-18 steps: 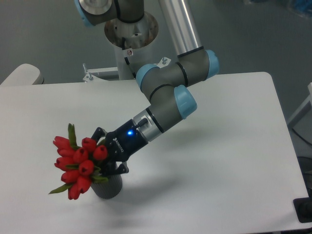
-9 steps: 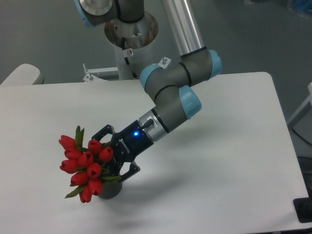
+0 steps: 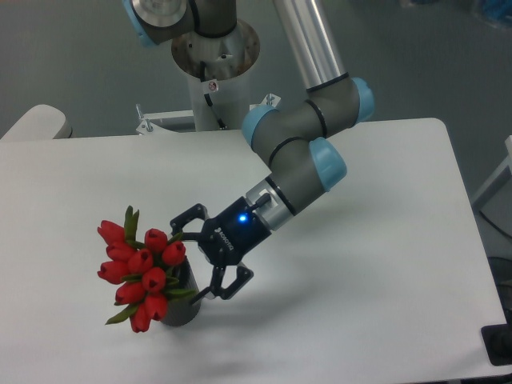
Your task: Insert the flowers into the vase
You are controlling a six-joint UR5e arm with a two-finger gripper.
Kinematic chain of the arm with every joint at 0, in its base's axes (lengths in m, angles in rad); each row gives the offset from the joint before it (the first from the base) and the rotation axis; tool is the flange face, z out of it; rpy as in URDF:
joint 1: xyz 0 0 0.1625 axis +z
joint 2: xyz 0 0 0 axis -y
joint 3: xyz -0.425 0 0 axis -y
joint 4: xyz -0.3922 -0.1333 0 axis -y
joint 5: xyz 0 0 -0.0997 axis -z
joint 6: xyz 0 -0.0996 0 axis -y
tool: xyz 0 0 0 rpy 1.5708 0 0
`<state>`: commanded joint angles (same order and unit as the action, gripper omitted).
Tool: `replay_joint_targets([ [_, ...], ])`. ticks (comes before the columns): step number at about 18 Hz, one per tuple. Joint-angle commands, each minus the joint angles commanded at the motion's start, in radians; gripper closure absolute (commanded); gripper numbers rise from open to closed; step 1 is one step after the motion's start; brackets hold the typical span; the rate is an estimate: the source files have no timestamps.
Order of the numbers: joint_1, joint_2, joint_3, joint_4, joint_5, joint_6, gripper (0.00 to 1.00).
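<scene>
The flowers [image 3: 138, 266], a bunch of red tulip buds with green leaves, stand in the vase [image 3: 182, 304] and lean out to the left over its rim. Only the right side and base of the dark grey vase show beneath the blooms. My gripper [image 3: 194, 254] is open just to the right of the vase, its two black fingers spread wide, one above and one below, with nothing between them. The fingertips sit close to the stems and the vase rim, and whether they touch I cannot tell.
The arm reaches down from its base [image 3: 214, 48] at the back of the white table [image 3: 360, 280]. A pale rounded object [image 3: 36, 122] pokes in at the far left edge. A dark object [image 3: 500, 344] sits at the table's right front corner.
The gripper opened and pulled back to the right, letting go of the flowers. The bunch stays in the vase, having shifted slightly right and down from a second ago.
</scene>
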<state>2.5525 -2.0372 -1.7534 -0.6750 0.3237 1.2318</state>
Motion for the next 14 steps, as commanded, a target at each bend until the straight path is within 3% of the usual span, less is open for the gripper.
replay_joint_targets([
  [5, 0.060, 0.026, 0.021, -0.002, 0.011, 0.000, 0.03],
  [9, 0.112, 0.017, 0.081, 0.000, 0.018, 0.003, 0.01],
  [14, 0.179, 0.015, 0.143, -0.002, 0.158, 0.038, 0.00],
])
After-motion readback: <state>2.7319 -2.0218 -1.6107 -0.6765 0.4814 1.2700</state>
